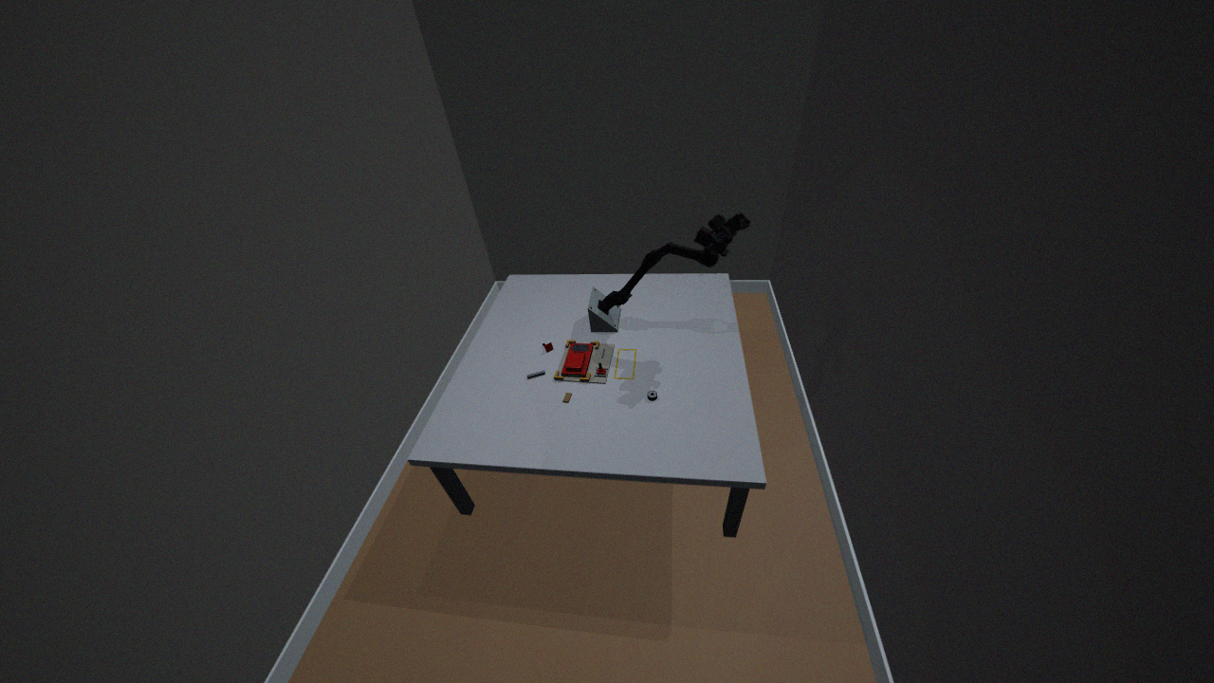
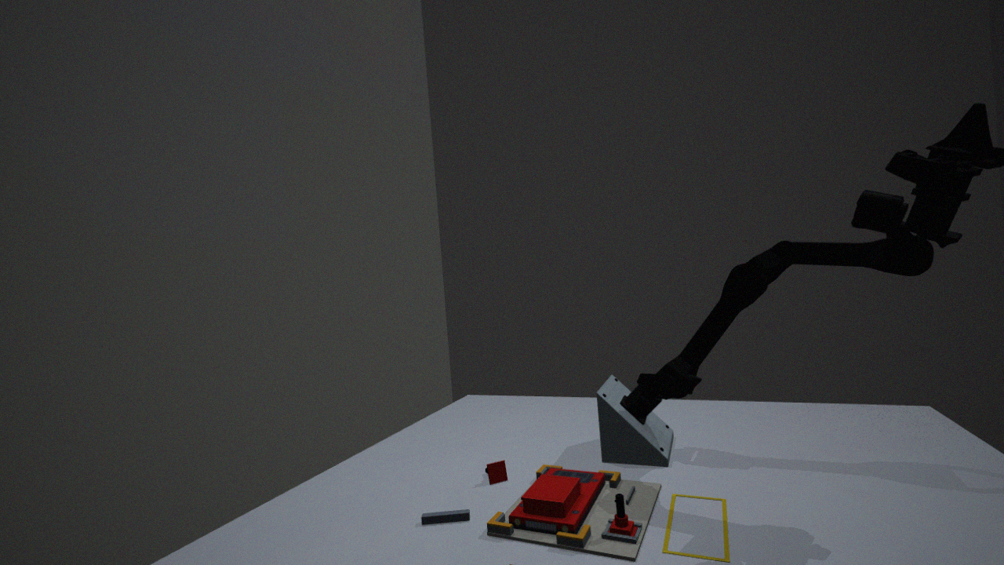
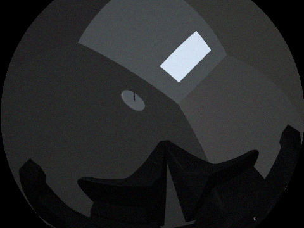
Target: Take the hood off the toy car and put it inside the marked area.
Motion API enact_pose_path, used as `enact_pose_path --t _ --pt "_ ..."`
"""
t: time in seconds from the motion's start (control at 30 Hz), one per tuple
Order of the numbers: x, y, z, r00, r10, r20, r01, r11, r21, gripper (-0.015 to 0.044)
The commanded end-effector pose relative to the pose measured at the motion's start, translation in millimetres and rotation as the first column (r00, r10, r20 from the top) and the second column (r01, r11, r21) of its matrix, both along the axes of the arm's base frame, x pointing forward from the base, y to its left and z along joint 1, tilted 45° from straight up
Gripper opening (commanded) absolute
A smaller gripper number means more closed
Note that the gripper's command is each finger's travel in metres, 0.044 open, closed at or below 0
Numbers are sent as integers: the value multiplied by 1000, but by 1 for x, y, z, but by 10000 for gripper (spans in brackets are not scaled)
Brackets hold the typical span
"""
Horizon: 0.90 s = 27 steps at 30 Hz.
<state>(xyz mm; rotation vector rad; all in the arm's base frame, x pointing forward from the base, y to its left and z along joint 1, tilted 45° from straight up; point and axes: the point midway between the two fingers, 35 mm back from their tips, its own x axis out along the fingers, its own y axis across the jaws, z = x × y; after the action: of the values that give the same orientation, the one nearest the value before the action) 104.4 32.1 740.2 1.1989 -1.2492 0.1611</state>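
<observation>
The red toy car sits on a pale board between orange-and-grey corner blocks, its grille toward the cameras. A raised red block on its front half looks like the hood, in place on the car. The marked area, a yellow outline, lies on the table right of the board, with nothing inside but part of the arm's shadow. My gripper is shut and empty. It is high above the table and far right of the car, pointing upward.
A black lever on a red base stands on the board's right part. A small red piece and a dark bar lie left. A tan piece and a small wheel lie in front.
</observation>
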Motion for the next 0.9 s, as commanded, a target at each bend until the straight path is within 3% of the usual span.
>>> enact_pose_path --t 0.0,0.53,0.87 --pt "0 1 0 1000 -2 0 2 1000 -2 26" --pt "44 56 -1 975 -222 -19 210 943 -258 440" --pt "78 81 -7 956 -294 -13 266 880 -394 440"
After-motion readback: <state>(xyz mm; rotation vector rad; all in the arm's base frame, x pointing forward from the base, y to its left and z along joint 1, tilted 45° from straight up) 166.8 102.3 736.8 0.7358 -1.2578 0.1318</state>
